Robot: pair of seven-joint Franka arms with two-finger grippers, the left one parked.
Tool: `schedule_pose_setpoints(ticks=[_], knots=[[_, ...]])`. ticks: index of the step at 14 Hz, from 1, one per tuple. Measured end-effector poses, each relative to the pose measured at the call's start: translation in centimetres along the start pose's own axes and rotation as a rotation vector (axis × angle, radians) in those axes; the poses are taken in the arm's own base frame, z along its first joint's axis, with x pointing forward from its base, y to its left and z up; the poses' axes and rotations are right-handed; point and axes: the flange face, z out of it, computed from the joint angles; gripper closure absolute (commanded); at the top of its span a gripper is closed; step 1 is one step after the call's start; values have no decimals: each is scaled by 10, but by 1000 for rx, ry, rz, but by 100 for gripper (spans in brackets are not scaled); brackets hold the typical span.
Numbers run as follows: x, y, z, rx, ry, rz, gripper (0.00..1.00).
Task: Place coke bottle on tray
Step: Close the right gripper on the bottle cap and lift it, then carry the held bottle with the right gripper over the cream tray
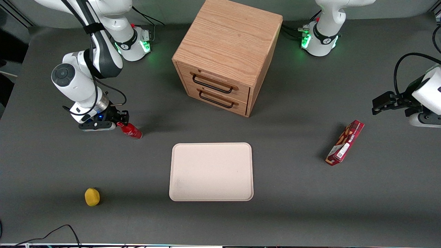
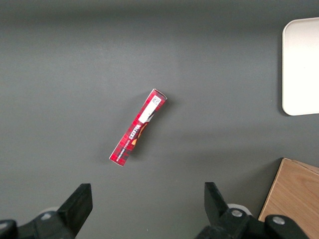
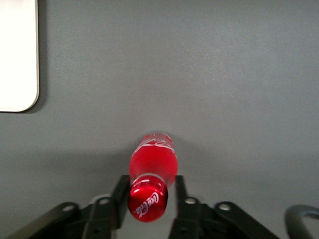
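Now coke bottle (image 3: 152,167) between tool (image 3: 148,206) fingers.

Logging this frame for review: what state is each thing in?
gripper: closing on the coke bottle's cap end
coke bottle: upright, not yet gripped, not on the tray
tray: bare
drawer cabinet: both drawers closed
snack box: lying flat
yellow fruit: resting on table

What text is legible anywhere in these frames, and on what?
"Coca-Cola", white script: on the cap and body of the coke bottle, which sits between the fingers of the right hand, close against its neck.
Snack box: white lettering along its side and a white sticker, both too blurred to read.
Tray, drawer cabinet, yellow fruit: no text.
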Motion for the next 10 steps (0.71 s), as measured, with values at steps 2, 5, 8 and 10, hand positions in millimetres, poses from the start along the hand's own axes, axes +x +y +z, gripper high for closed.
schedule_pose_setpoints(ticks=[2,5,8,10], knots=[[0,0,0,-1,1,-2,100],[6,-4,-18,-4,8,-10,100],[28,-6,-103,-27,-69,-7,100],[44,-9,-185,-32,-79,-4,100]])
